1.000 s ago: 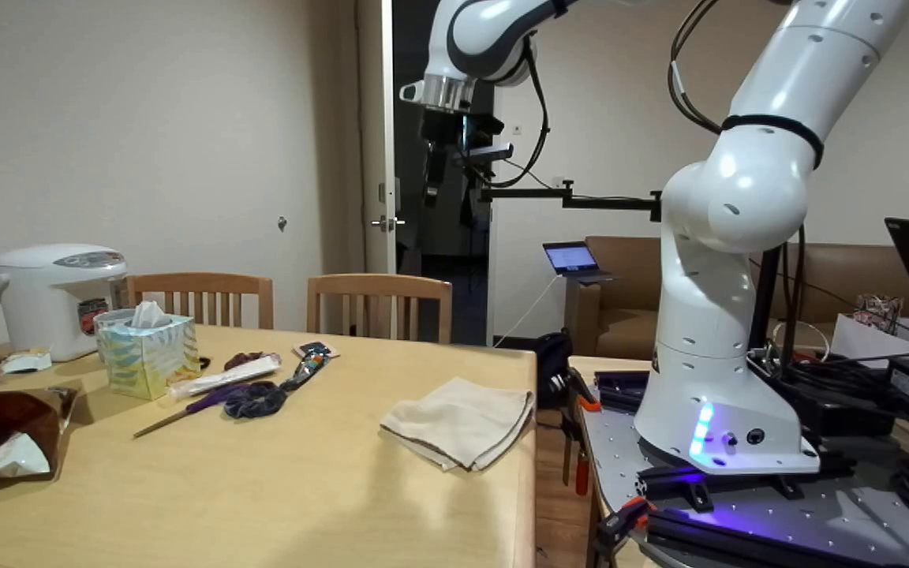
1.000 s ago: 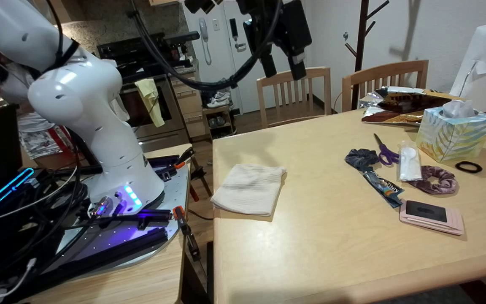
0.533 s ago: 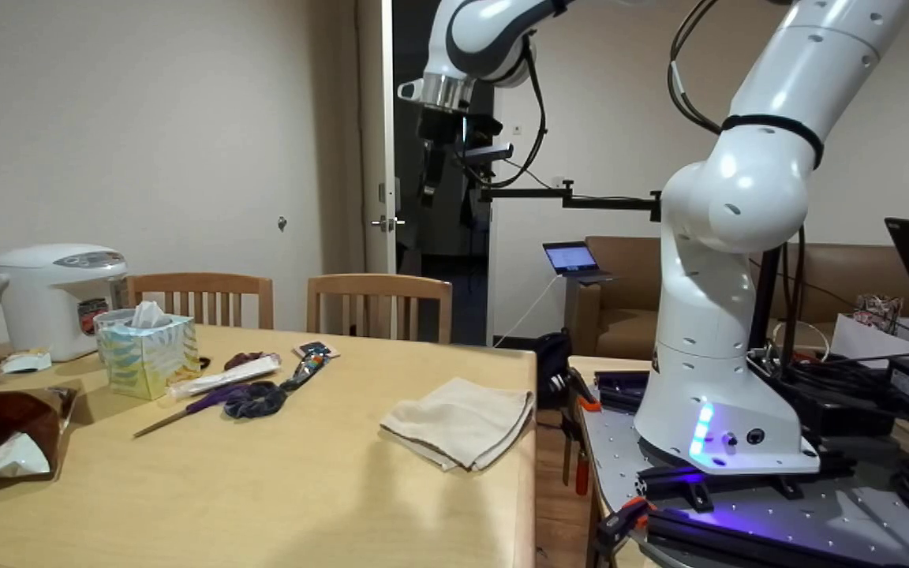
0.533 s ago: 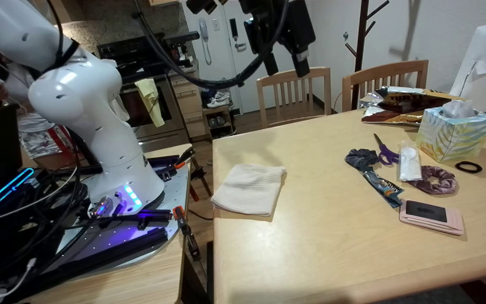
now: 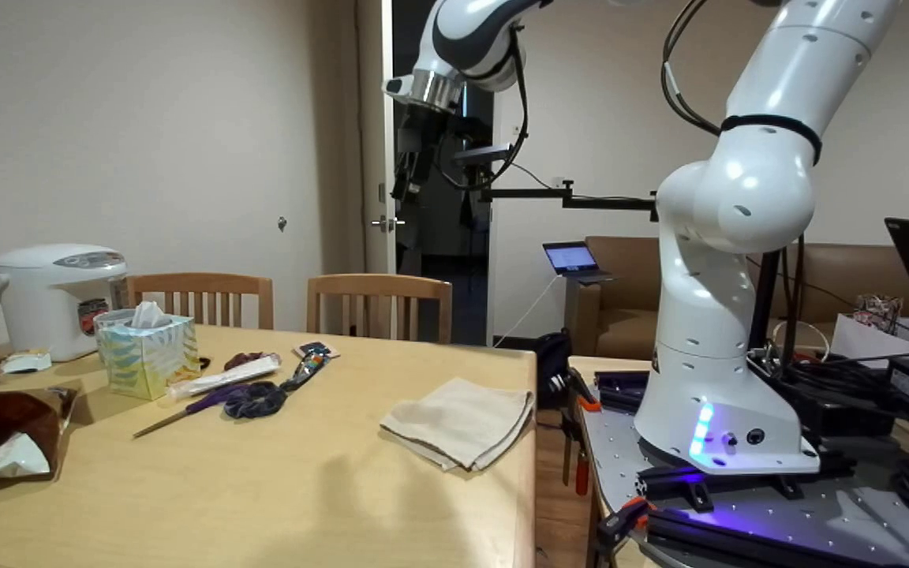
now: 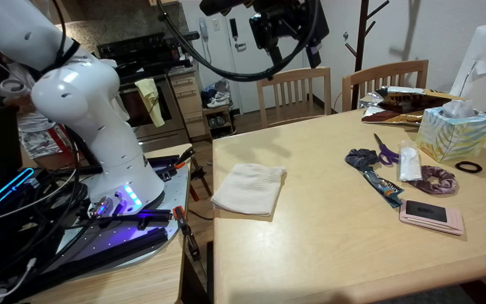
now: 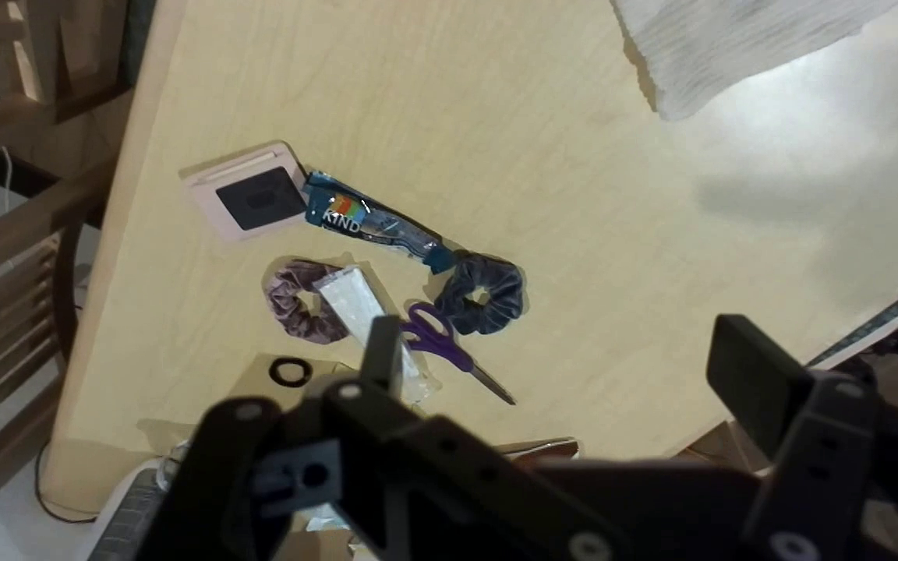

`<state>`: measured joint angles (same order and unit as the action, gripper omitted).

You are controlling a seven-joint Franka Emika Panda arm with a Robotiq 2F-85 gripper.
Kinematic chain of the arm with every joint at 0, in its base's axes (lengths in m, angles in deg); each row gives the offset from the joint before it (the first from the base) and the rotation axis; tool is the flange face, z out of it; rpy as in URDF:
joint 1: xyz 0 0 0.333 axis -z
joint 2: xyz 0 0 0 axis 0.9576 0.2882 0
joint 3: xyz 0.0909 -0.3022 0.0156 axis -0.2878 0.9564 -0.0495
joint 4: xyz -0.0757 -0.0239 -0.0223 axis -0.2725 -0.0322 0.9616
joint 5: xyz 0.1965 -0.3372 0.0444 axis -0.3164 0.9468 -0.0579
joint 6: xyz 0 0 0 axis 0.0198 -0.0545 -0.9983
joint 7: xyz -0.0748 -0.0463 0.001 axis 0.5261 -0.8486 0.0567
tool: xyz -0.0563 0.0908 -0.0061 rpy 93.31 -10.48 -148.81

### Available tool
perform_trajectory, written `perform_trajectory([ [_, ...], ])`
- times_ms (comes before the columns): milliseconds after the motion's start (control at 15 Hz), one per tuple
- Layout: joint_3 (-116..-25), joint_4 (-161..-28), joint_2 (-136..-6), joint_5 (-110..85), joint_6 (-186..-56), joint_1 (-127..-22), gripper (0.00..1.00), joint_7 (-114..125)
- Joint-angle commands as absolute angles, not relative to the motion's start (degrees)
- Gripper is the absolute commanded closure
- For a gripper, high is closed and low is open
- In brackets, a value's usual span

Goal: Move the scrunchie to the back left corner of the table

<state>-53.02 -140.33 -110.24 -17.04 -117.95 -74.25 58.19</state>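
The scrunchie, a dark navy-purple fabric ring, lies on the table in both exterior views (image 5: 255,401) (image 6: 361,158) and in the wrist view (image 7: 502,294). It lies beside the purple scissors' handle and one end of a snack bar wrapper. The light tan wooden table (image 5: 289,489) also shows in an exterior view (image 6: 310,240) and in the wrist view (image 7: 613,249). My gripper (image 7: 566,343) is open, with nothing between its fingers. It is high above the tabletop in both exterior views (image 5: 405,192) (image 6: 295,61), well apart from the scrunchie.
Purple scissors (image 7: 445,343), a blue bar wrapper (image 7: 375,222), a white packet (image 7: 351,296), a mauve scrunchie (image 7: 289,300) and a pink wallet (image 7: 207,199) lie close by. A tissue box (image 6: 454,135), snack bags (image 6: 407,107) and a beige cloth (image 6: 249,190) are on the table. Chairs (image 5: 379,288) border it.
My gripper has moved away from the robot base, farther over the table, and has tilted a little. It stays open. The things on the table have not moved.
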Motion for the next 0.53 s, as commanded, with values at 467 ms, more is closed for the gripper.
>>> perform_trajectory([
  [467, -57.62, -116.76, -81.86, -34.68, -107.86, -72.75, 0.00, 73.16],
])
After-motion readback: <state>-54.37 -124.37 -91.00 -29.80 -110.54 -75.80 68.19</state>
